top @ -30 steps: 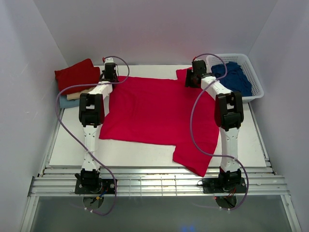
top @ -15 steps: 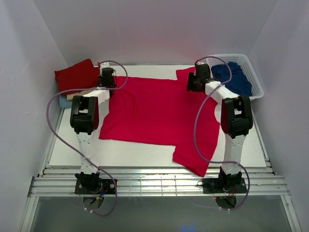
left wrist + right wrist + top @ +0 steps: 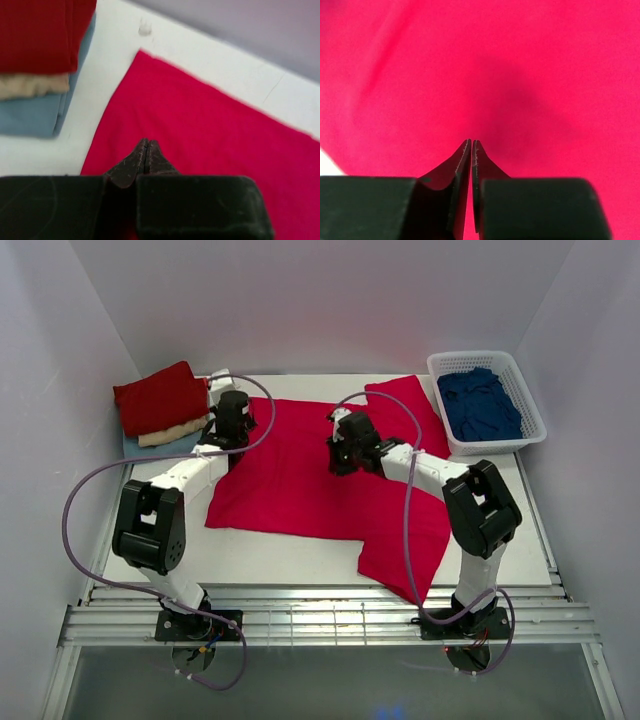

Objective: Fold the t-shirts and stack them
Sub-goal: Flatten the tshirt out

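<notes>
A bright crimson-red cloth t-shirt (image 3: 300, 485) lies spread across the white desk (image 3: 290, 560). The left pincer (image 3: 146, 143) hangs over the shirt's far left corner and the right pincer (image 3: 471, 143) over its middle. Both have their fingers pressed together; whether either nips any cloth is hard to say. Left of the shirt is a folded stack: dark red t-shirt (image 3: 158, 395), cream t-shirt (image 3: 175, 433), pale blue t-shirt (image 3: 135, 451). To its right, a navy t-shirt (image 3: 480, 405) fills a white plastic lattice basket (image 3: 528, 395).

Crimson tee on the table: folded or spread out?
Spread. The bright crimson-red cloth t-shirt lies flat across the white table, sleeves sticking out, no part visibly doubled over.
</notes>
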